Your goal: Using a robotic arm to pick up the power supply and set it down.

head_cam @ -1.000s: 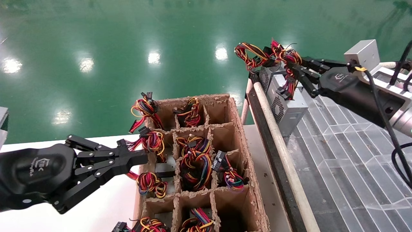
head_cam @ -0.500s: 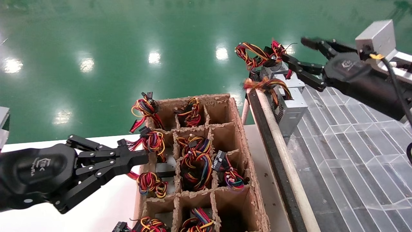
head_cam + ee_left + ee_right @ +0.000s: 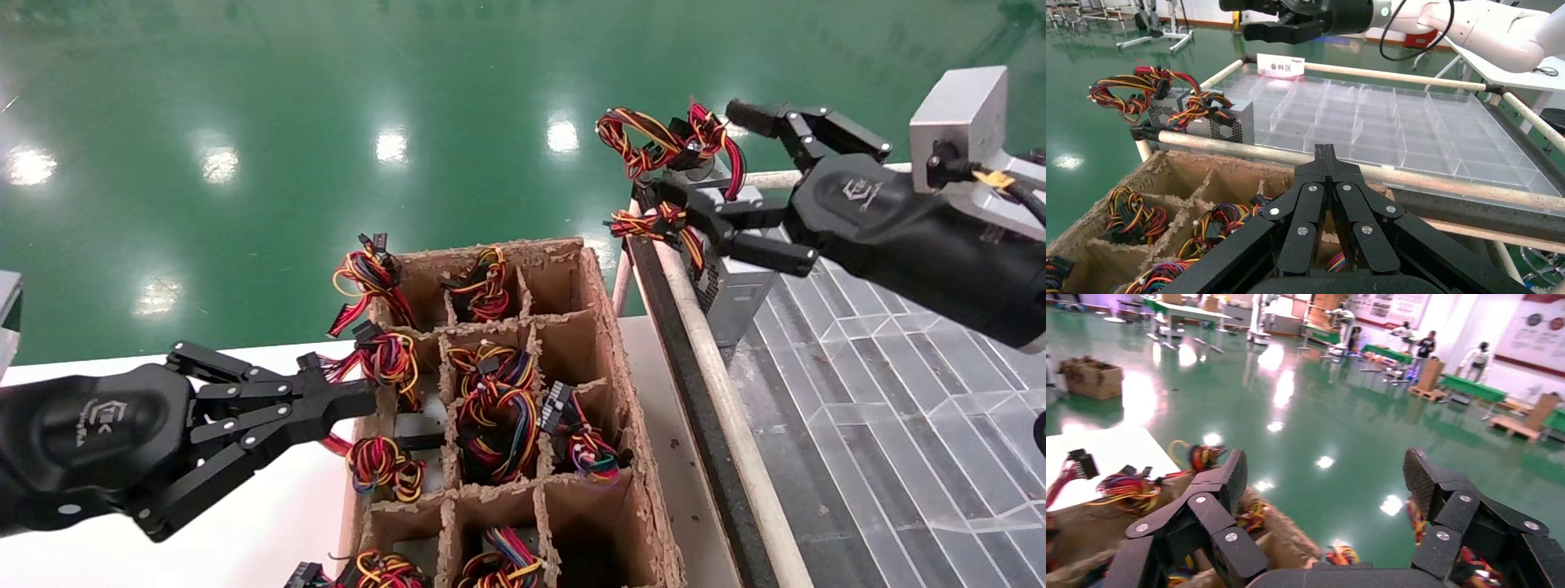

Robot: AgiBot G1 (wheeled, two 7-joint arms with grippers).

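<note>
The power supply, a small grey box with a perforated side, stands in the far left corner of the clear tray. Its low wire bundle droops over the padded rail. In the left wrist view the power supply sits beside the like grey box. My right gripper hangs open just above the power supply, holding nothing; in its own view the right gripper spans mostly green floor. My left gripper is shut and empty at the cardboard box's left wall, also visible in its own view.
A second grey box with taller looped wires stands behind the power supply. The brown divided cardboard box holds several wire bundles. A padded rail separates it from the tray. White tabletop lies to the left.
My right gripper let go of the power supply's wires, opened and lifted clear. The wires fell over the rail. The left arm has not moved.
</note>
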